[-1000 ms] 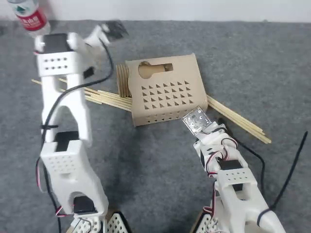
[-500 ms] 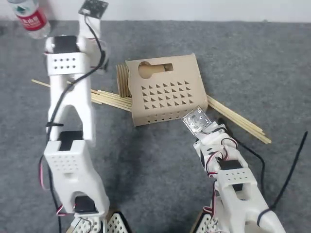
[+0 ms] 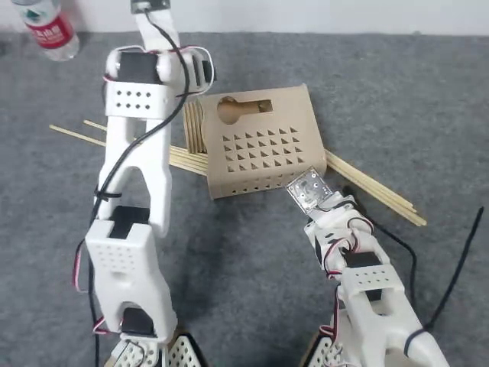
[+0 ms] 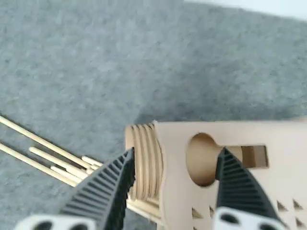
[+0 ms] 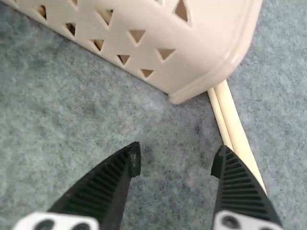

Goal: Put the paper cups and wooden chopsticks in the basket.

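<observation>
- A grey, carpet-like bench (image 3: 397, 84) is seen below a white wall, with a red-labelled clear plastic bottle (image 3: 47, 27) at its far corner.
- A beige plastic basket with triangular perforations (image 3: 260, 145) is seen mid-bench, apparently tipped over with a perforated wall facing up.
- A nested stack of ribbed tan paper cups (image 4: 144, 158) is shown lying on its side, touching the basket's end by the handle cut-out.
- Pale wooden chopsticks (image 3: 374, 191) are spread on both sides of the basket and seem to pass beneath it.
- The left claw (image 4: 177, 157) is held wide open above the cup stack and the handle cut-out, gripping nothing.
- The right claw (image 5: 177, 151) is likewise open and empty, poised over bare bench just beside the basket's corner and the nearest chopsticks.
- The cups are judged light and easily crushed, best pinched gently across the stack; the chopsticks are judged stiff, thin and prone to rolling, best taken mid-length.
</observation>
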### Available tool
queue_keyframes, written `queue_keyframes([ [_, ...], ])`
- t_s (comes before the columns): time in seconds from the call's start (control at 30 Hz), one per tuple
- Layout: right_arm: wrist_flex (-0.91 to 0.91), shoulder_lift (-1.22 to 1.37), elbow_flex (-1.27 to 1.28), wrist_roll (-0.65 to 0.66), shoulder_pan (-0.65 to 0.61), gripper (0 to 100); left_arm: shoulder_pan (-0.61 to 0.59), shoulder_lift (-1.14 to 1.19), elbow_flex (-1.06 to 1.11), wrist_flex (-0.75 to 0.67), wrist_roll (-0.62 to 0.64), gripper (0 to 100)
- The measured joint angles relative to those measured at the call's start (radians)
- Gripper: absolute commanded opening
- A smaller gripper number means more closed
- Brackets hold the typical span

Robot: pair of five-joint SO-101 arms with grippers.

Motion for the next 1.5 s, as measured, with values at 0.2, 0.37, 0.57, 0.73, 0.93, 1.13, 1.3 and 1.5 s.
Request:
queue_keyframes([
  [0.2,0.0,0.0,0.0,0.0,0.0,25.2,-0.009,-0.058,-0.161,0.147,0.049,26],
  [0.37,-0.002,0.0,0.0,0.0,0.002,25.2,-0.026,-0.155,-0.282,0.183,0.135,26],
  [0.57,-0.002,0.0,0.0,0.0,0.0,25.2,-0.048,-0.25,-0.195,0.184,0.222,26],
  [0.73,-0.002,0.0,0.0,0.0,0.0,25.2,-0.038,-0.382,-0.107,0.184,0.216,26],
  [0.93,-0.002,0.0,0.0,0.0,0.002,25.2,0.032,-0.706,0.14,0.184,0.106,26],
  [1.13,-0.002,0.0,0.0,0.0,0.0,25.2,0.028,-0.959,0.64,0.135,0.094,26],
  [1.3,-0.002,0.0,0.0,0.0,0.0,25.2,-0.106,-0.951,0.767,-0.034,0.104,27],
  [1.5,-0.002,0.0,0.0,0.0,0.002,25.2,-0.132,-0.74,0.77,-0.115,0.164,27],
])
